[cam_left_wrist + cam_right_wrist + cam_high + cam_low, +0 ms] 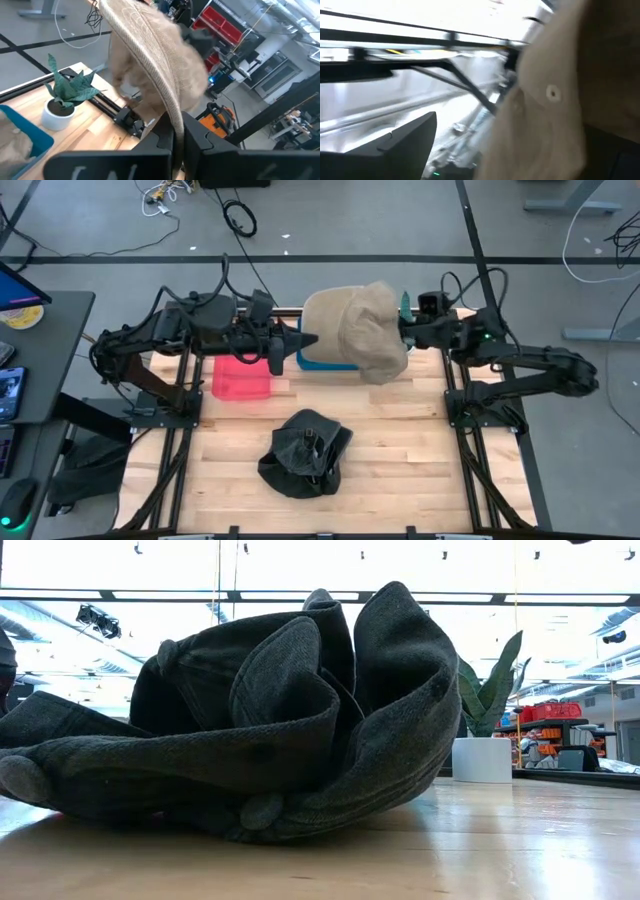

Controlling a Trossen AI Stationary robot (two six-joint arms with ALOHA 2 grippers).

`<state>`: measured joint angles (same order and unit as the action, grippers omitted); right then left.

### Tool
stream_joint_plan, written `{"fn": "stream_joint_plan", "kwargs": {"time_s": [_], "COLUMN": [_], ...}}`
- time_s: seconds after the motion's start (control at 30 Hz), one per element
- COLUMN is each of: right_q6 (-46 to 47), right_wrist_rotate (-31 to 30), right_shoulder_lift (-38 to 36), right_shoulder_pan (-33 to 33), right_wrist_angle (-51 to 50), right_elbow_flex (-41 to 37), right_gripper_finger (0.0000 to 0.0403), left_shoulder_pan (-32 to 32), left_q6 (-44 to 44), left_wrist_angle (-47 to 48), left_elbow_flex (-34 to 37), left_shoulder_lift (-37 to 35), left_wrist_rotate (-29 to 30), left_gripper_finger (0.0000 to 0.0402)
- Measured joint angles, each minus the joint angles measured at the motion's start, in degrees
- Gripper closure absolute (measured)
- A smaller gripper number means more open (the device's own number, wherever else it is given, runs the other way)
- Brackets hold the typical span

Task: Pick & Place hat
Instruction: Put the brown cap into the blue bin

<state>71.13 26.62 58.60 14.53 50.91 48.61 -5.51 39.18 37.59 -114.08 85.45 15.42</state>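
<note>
A tan hat (355, 330) hangs in the air over a blue bin (322, 363) at the table's far side. My left gripper (300, 340) is shut on the hat's left rim. My right gripper (408, 330) stands open at the hat's right side. In the right wrist view the tan cloth (555, 100) lies across one finger, and the other finger (405, 145) is clear of it. A crumpled dark hat (305, 452) rests on the wood near the table's middle and fills the low view (260, 730). My left gripper pinches the tan hat's brim (172, 117) at its edge between the two shut fingers, which come level from the table's left. The brim lies broad face up, reaching right from the fingers. The hat is lifted clear above the blue bin. My right gripper: whether a finger touches the cloth I cannot tell.
A pink bin (240, 377) sits beside the blue bin, under my left arm. A small plant in a white pot (62, 100) stands at the far edge to the right of the blue bin. Bare wood lies to either side of the dark hat.
</note>
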Motion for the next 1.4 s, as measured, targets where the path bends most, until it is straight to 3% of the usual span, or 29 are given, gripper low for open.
{"fn": "stream_joint_plan", "kwargs": {"time_s": [0.17, 0.37, 0.53, 0.87, 1.03, 1.4], "right_q6": [0.9, -0.1, -1.3, 1.2, 3.5, 5.7], "right_wrist_rotate": [-0.2, 0.5, 1.4, 6.2, 6.4, 5.4], "right_shoulder_lift": [0.9, 0.9, 0.9, 0.8, 0.8, -1.9], "right_shoulder_pan": [0.0, 0.0, 0.0, 0.1, 0.1, 1.8], "right_wrist_angle": [4.1, -0.8, -1.7, -1.0, -1.0, -0.9], "right_elbow_flex": [0.0, 0.0, 0.0, 0.0, 0.0, 0.0], "right_gripper_finger": [0.0036, 0.0104, 0.0186, 0.0388, 0.0397, 0.0401], "left_shoulder_pan": [0.6, 1.2, 1.5, 1.5, 1.5, -1.4], "left_q6": [0.2, 0.2, 0.3, 0.9, 0.3, -7.9], "left_wrist_angle": [1.9, 2.1, 3.4, 6.2, 6.2, 13.3], "left_elbow_flex": [0.0, 0.0, 0.0, 0.1, 0.1, 0.1], "left_shoulder_lift": [0.0, 0.0, 0.0, 0.0, 0.0, 0.0], "left_wrist_rotate": [0.0, 0.0, 0.0, 0.1, 0.4, 8.1], "left_gripper_finger": [0.039, 0.039, 0.039, 0.039, 0.0374, 0.0228]}}
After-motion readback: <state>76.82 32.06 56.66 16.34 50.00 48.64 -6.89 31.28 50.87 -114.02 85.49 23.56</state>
